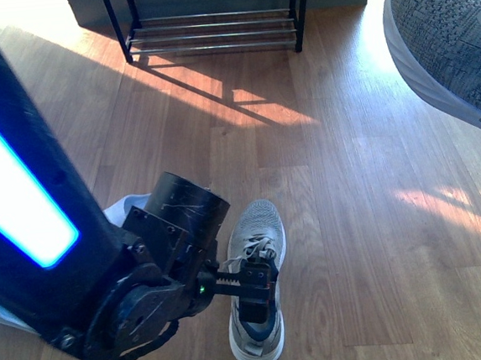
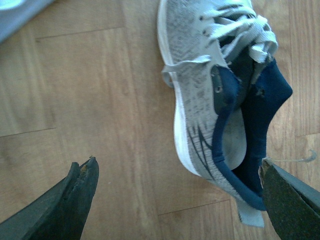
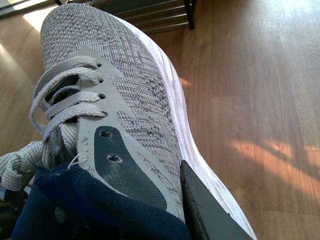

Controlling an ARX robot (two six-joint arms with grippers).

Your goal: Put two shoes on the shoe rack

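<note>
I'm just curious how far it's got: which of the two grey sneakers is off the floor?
The raised sneaker at the front view's right edge, hanging in the air; the other sneaker lies flat on the floor.

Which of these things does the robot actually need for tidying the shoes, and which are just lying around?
Needed: shoe on the floor; lifted shoe; shoe rack.
Just there: wooden floor; pale, mostly hidden object, unidentifiable.

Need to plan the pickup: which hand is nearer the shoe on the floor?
Left. The left hand hovers open over the floor shoe, at its heel. The right hand is off to the right, gripping the other shoe.
</note>
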